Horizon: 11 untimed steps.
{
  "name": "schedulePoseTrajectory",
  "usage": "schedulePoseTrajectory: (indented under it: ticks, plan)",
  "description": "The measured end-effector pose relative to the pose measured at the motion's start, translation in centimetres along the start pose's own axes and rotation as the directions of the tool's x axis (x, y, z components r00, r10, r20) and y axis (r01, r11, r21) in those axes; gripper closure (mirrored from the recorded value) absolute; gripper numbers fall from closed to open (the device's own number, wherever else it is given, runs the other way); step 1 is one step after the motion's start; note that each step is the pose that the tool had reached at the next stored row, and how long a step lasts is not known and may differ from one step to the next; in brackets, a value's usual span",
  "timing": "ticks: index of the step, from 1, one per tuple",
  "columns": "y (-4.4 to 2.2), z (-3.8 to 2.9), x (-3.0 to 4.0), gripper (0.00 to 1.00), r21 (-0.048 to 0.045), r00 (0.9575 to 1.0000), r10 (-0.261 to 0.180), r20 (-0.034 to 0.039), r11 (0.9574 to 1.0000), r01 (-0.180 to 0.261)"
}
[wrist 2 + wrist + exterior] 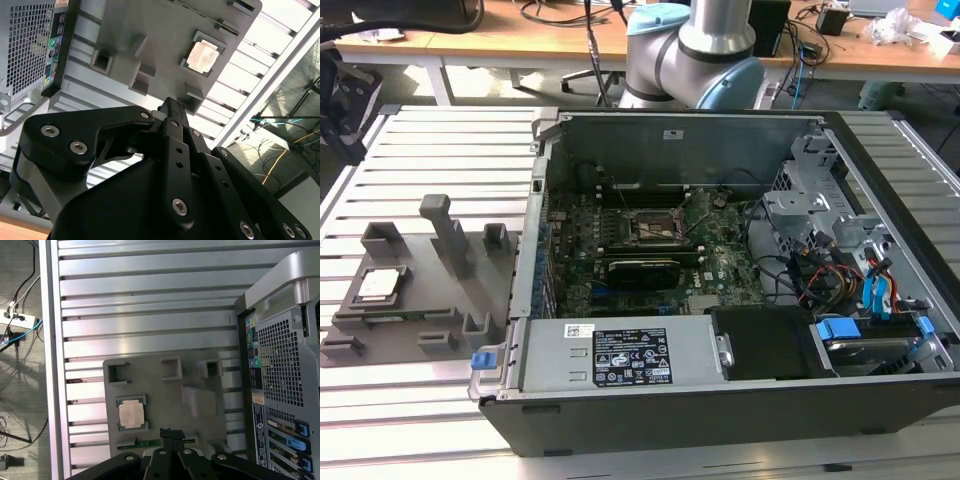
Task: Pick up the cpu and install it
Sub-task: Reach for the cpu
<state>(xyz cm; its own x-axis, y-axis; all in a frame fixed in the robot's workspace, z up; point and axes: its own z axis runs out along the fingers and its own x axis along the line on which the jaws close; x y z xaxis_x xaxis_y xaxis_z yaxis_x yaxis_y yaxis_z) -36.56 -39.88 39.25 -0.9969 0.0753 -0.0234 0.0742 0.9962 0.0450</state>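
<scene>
The cpu (378, 285) is a small square chip with a silver top. It lies flat in a recess of the grey fixture plate (420, 300), at the exterior view's left, outside the computer case. Both wrist views look down on the cpu (203, 55) (131, 414) from well above. My gripper (170, 103) (170, 432) hangs over the plate's edge, a short way off the chip, black fingers pressed together with nothing between them. The open socket frame (653, 228) sits on the motherboard inside the case.
The open computer case (720, 400) lies on a slatted aluminium table (440, 140). Grey plastic blocks (445, 225) stand up from the fixture plate. Drive cages and cables (840, 260) fill the case's right side. The robot arm's base (695, 50) stands behind the case.
</scene>
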Motion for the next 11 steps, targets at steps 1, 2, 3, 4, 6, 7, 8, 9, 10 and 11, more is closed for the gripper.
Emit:
schedulePoseTrajectory:
  ticks: [1, 2, 3, 4, 6, 7, 8, 9, 10, 11]
  plan:
    - [-0.02, -0.01, 0.25, 0.89, 0.0, 1.0, 0.0, 0.0, 1.0, 0.0]
    - [-0.04, -0.01, 0.53, 0.89, 0.0, 1.0, 0.0, 0.0, 1.0, 0.0]
    - [-0.06, -0.02, 0.76, 0.89, 0.0, 1.0, 0.0, -0.0001, 1.0, 0.0]
    - [-0.09, -0.02, 1.18, 0.89, 0.0001, 1.0, 0.0, -0.0001, 1.0, 0.0]
    - [-0.13, -0.01, 1.77, 0.89, 0.0, 1.0, 0.0, 0.0, 1.0, 0.0]
    - [-0.16, -0.01, 2.16, 0.89, 0.0, 1.0, 0.0, 0.0, 1.0, 0.0]
    - [-0.18, -0.01, 2.42, 0.89, 0.0, 1.0, 0.0, 0.0, 1.0, 0.0]
    - [-0.2, -0.02, 2.73, 0.89, 0.0001, 1.0, 0.0, -0.0001, 1.0, 0.0]
    - [-0.22, -0.02, 2.97, 0.89, 0.0001, 1.0, 0.0, -0.0001, 1.0, 0.0]
    - [-0.25, -0.03, 3.29, 0.89, 0.0001, 1.0, 0.0, -0.0001, 1.0, 0.0]
